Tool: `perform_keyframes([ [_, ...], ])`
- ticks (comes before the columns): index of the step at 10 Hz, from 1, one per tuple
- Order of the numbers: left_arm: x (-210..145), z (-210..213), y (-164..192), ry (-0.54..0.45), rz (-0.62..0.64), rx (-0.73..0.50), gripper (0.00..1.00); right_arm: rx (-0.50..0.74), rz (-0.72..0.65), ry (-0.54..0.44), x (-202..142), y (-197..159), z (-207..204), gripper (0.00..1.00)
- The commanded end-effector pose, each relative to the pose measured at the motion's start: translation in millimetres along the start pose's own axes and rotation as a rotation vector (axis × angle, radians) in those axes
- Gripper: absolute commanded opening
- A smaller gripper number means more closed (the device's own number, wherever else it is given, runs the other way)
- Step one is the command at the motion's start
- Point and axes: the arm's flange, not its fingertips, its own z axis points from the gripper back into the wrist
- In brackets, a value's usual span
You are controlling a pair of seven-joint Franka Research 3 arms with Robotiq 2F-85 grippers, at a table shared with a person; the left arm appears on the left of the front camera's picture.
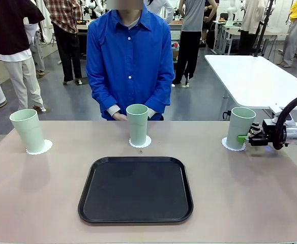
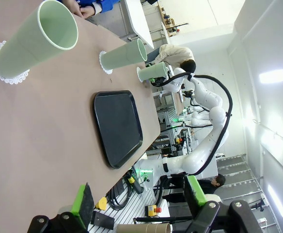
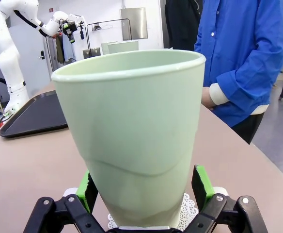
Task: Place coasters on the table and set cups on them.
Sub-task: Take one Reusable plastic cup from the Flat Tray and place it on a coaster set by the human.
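1. Three cups stand upright, each on its own coaster, along the far part of the table [image 1: 36, 203]: left cup [image 1: 27, 130], middle cup [image 1: 137, 123], right cup [image 1: 240, 127] on the right coaster [image 1: 231, 146].
2. The right gripper [image 1: 246, 138] has its jaws apart, its green pads [image 3: 201, 186] flanking the right cup near its base; contact cannot be told.
3. The left gripper [image 2: 139, 198] hangs spread wide, clear of the table.
4. The black tray [image 1: 136, 189] lies centred near the front edge, with bare tabletop on both sides.

- Left gripper [image 2: 139, 199] open over the table [image 2: 44, 141], holding nothing.
- Three cups [image 2: 37, 41] on coasters [image 2: 6, 65] along the table's far edge.
- Black tray [image 2: 117, 127] near the robot-side edge.
- Right gripper [image 2: 157, 81] beside the farthest cup [image 2: 153, 74].
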Motion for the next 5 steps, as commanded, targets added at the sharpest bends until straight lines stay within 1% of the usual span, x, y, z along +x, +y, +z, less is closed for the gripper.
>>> perform_keyframes([
  [1, -1.5, 1.7, -1.4, -0.001, -0.007, -0.009, 1.00, 0.027, -0.020, 0.007, 1.3, -8.6, 7.3, 1.00],
  [5, -1.5, 1.7, -1.4, -0.001, -0.007, -0.009, 1.00, 0.014, -0.019, 0.018, 2.3, -7.5, 20.3, 1.00],
])
